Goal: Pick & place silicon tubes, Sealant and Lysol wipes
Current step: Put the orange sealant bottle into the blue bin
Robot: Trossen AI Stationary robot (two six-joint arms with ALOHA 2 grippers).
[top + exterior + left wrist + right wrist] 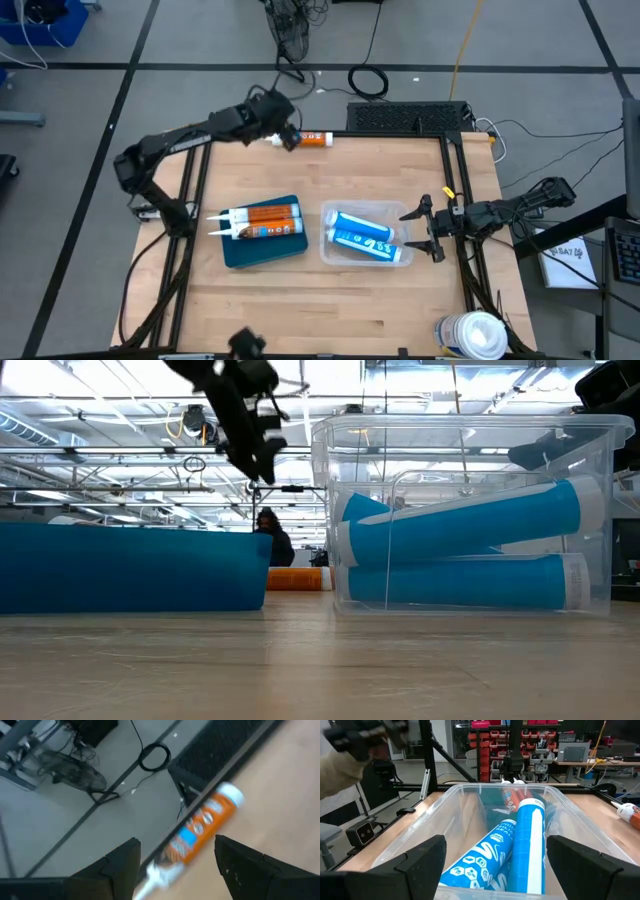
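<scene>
An orange sealant tube (313, 139) (200, 830) lies alone on its side at the table's far edge. My left gripper (287, 137) (177, 857) hovers open above it, one finger on either side, well clear in the low view (262, 465). Two more orange tubes (262, 218) lie in a blue tray (265, 250). Three blue-and-white silicone tubes (362, 238) (517, 845) lie in a clear bin (390, 212). My right gripper (428, 228) (502, 870) waits open, level, at the bin's right side. The Lysol wipes canister (472, 335) stands at the near right corner.
The blue tray (130, 568) and the clear bin (470, 510) sit side by side mid-table. A black mat (408, 117) and cables lie on the floor beyond the far edge. A person (272, 538) shows far off in the room behind.
</scene>
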